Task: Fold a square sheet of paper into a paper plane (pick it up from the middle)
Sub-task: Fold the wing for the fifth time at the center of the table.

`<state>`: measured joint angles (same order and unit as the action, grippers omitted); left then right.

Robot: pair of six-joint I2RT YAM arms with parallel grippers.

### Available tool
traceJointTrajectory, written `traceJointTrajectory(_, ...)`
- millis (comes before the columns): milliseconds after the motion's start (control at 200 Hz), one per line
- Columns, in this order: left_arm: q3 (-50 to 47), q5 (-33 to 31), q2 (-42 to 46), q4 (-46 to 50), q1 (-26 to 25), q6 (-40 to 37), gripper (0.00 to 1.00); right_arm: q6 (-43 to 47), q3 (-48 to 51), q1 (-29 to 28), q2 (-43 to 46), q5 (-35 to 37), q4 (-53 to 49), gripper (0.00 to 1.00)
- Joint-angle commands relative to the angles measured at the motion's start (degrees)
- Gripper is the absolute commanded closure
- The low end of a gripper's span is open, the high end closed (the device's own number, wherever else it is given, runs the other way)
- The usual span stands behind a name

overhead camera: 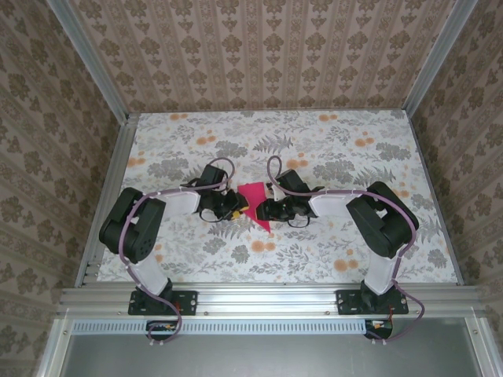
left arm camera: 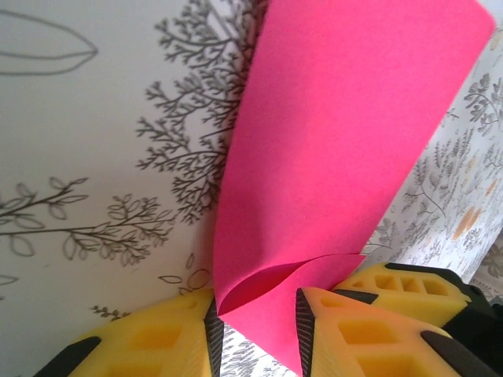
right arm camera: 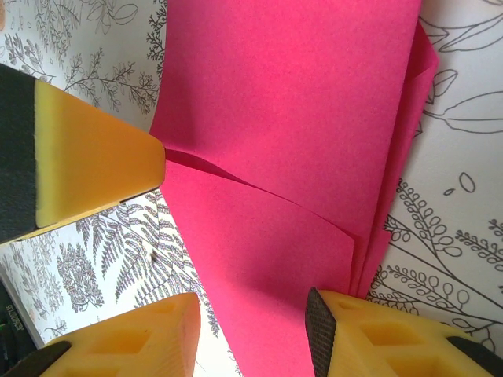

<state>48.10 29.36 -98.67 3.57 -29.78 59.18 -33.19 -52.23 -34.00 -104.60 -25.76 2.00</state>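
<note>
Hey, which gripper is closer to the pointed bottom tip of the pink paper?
The right. The right gripper sits right by the pointed tip of the pink paper, just on its far side. The left gripper is farther off, at the paper's left edge.

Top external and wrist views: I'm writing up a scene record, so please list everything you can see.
sheet of paper: one, magenta-pink, partly folded into overlapping layers, mid-table between the two grippers
tablecloth: one, white with grey foliage and orange flowers, covering the table
wallpaper: beige with a brown ornament pattern, on the back and both side walls
aluminium frame: silver rails along the near edge and up the corners
left arm: one, black and white, base at near left
right arm: one, black and white, base at near right
left gripper: yellow fingers, a curl of paper between them
right gripper: yellow fingers, apart, paper edge between them
</note>
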Motion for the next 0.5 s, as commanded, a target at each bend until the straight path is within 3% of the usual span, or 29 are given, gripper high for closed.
traceJointTrajectory(0,1.89,1.55,-0.98,-1.15,-0.53,0.18,0.71,-0.52,3.02,0.78,-1.36,3.52,-6.47,0.56)
traceJointTrajectory(250,3.19,2.30,-2.04,-1.39,-1.33,-0.06,0.86,0.39,3.10,0.86,-0.31,3.61,-4.55,0.54)
traceJointTrajectory(495,6.01,-0.62,-1.73,6.21,-2.54,-2.04,0.96,6.05,3.67,0.86,4.19,5.81,-0.95,0.48)
